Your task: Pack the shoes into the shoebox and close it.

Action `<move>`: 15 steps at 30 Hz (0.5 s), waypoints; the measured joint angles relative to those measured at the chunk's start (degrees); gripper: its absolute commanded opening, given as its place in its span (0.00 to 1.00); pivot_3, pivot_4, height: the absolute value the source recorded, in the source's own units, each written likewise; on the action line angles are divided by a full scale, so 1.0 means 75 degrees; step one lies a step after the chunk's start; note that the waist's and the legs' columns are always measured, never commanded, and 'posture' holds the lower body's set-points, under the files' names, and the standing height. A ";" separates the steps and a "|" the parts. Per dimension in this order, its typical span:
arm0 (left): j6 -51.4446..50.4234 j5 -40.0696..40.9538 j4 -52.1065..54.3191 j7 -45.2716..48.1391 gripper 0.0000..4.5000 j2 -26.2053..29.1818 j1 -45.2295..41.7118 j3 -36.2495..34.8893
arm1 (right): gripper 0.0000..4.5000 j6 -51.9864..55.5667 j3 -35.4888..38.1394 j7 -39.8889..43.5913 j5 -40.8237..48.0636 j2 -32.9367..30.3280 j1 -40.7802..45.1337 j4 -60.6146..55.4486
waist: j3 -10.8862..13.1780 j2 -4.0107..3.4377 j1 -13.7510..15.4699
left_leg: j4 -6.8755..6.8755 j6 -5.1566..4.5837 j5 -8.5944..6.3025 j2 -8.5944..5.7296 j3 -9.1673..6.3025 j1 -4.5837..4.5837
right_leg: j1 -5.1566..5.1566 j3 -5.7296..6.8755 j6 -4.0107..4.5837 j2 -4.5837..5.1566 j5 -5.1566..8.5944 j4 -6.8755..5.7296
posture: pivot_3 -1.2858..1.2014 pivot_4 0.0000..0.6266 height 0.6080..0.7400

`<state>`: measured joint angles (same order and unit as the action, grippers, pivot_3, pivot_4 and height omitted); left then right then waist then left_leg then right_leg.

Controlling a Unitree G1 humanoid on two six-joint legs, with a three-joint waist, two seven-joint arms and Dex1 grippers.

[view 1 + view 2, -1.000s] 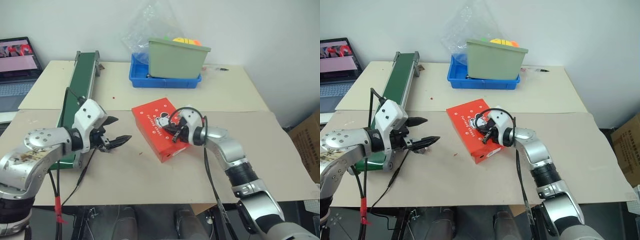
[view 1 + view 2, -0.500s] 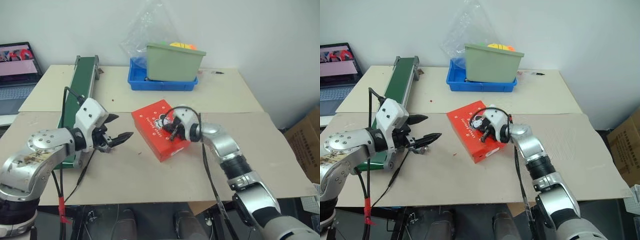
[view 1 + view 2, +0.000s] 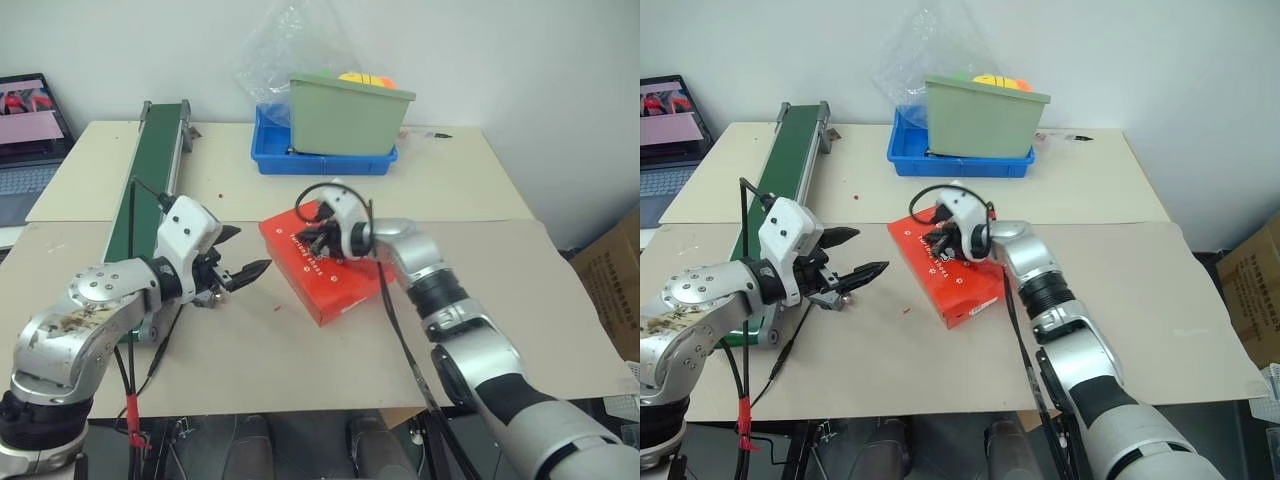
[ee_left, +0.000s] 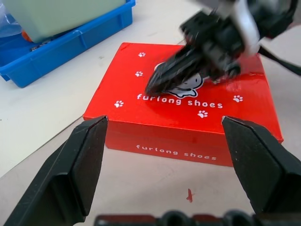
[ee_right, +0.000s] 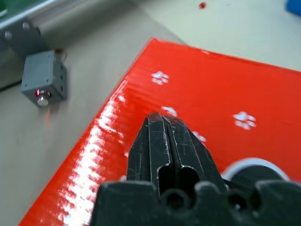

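The shoebox [image 3: 322,268] lies with its lid closed on the tabletop [image 3: 480,290]; the right gripper [image 4: 153,87] (fingers clenched together) is over its lid, the left gripper [image 3: 252,272] is spread wide nearby, grasping nothing

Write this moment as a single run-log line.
shoebox: lid closed | right claw: shut, over lid | left claw: open, beside box
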<state>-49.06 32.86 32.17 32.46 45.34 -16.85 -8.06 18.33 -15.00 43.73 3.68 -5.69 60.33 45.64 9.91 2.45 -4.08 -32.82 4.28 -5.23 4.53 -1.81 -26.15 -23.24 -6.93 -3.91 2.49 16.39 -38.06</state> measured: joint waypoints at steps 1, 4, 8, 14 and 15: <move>-0.0001 0.0002 0.0005 -0.0021 0.92 -0.0007 0.0000 0.0001 | 0.01 -0.0244 -0.0118 -0.0007 -0.0191 0.0020 0.0106 0.0177 | 0.0000 0.0000 -0.0006 | 0.0000 0.0000 0.0000 0.0000 0.0000 0.0004 | 0.0003 0.0001 0.0000 -0.0001 -0.0001 0.0000 | 0.52 0.24 1.00; -0.0014 0.0016 0.0092 -0.0078 0.92 -0.0021 0.0005 -0.0001 | 0.01 -0.0969 -0.0389 -0.0023 -0.0675 0.0036 0.0216 0.0513 | 0.0000 0.0000 -0.0008 | 0.0000 0.0000 0.0000 0.0001 0.0000 0.0018 | 0.0012 0.0001 0.0000 -0.0001 0.0000 -0.0003 | 0.52 0.24 1.00; -0.0049 0.0045 0.0117 -0.0166 0.92 -0.0069 0.0087 -0.0031 | 0.01 -0.0795 -0.0036 0.0309 -0.0434 0.0009 0.0192 0.0415 | 0.0000 0.0000 0.0000 | 0.0000 0.0000 0.0000 0.0001 -0.0001 0.0014 | 0.0010 0.0000 0.0000 -0.0001 0.0000 -0.0005 | 0.52 0.24 1.00; -0.0135 0.0122 0.0089 -0.0203 0.92 -0.0144 0.0168 -0.0114 | 0.32 0.0142 0.1005 0.1574 0.1027 -0.1181 -0.0564 -0.2858 | 0.0013 -0.0008 0.0182 | 0.0000 0.0006 -0.0004 -0.0001 -0.0011 -0.0020 | -0.0005 0.0013 -0.0002 0.0001 0.0002 0.0006 | 0.52 0.24 1.00; -0.0131 0.0138 0.0084 -0.0180 0.92 -0.0158 0.0132 -0.0115 | 0.38 0.0283 0.1008 0.1822 0.1153 -0.1569 -0.0876 -0.3726 | 0.0013 -0.0007 0.0207 | 0.0000 0.0007 -0.0005 -0.0001 -0.0011 -0.0016 | -0.0003 0.0014 -0.0002 0.0000 0.0002 0.0006 | 0.52 0.24 1.00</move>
<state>-50.04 33.89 32.80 31.11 44.16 -15.86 -8.92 20.46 -7.44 57.40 12.33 -17.46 53.76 17.70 10.00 2.39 -2.52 -32.82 4.33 -5.26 4.52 -1.89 -26.28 -23.26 -6.82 -3.93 2.49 16.41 -38.01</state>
